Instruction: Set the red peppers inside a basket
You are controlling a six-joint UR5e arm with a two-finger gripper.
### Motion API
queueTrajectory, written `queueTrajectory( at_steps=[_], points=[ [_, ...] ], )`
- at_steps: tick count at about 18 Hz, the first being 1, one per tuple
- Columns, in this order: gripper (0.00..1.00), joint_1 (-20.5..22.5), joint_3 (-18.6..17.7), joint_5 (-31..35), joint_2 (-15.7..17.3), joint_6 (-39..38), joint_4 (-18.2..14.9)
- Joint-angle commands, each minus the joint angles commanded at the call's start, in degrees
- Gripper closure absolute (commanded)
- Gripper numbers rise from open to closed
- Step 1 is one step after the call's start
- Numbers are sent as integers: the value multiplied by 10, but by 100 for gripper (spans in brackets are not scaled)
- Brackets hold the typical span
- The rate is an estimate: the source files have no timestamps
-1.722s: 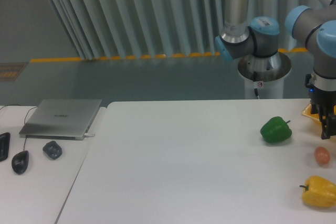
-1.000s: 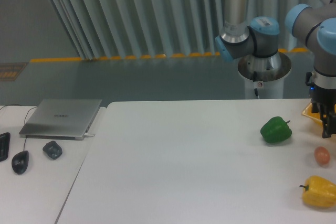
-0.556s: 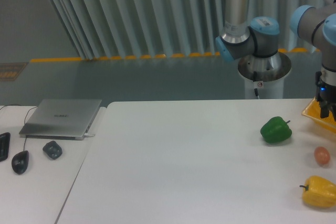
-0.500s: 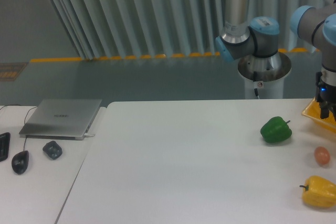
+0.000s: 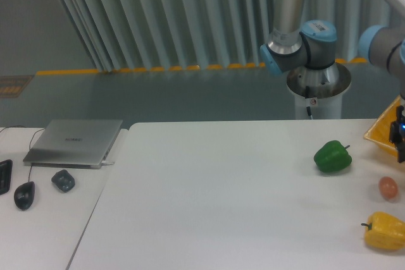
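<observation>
The yellow-orange basket point(image 5: 383, 132) shows only as a corner at the right edge of the table. My gripper point(image 5: 401, 151) hangs over it, mostly cut off by the frame edge, so I cannot tell how its jaws stand or whether it holds anything. No red pepper shows in this view. A small reddish-orange round object point(image 5: 388, 187) lies on the table just in front of the basket.
A green pepper point(image 5: 333, 156) lies left of the basket and a yellow pepper point(image 5: 385, 231) at the front right. The arm's base point(image 5: 318, 86) stands behind the table. A laptop point(image 5: 76, 141), a mouse point(image 5: 24, 195) and a small dark object point(image 5: 62, 180) sit on the left table.
My gripper has moved right and slightly up, from over the basket corner to over the basket, sliding mostly out of frame. The peppers and the round object have not moved.
</observation>
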Motion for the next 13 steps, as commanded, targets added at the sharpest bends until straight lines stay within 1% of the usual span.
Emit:
queueTrajectory(
  at_steps=[3,6,9,13],
  points=[
    [0,13,13,0,-15,4,12],
    [0,18,13,2,-28,-1,30],
    [0,25,16,2,-34,-9,33],
    [0,25,29,2,-46,-43,40]
  ],
)
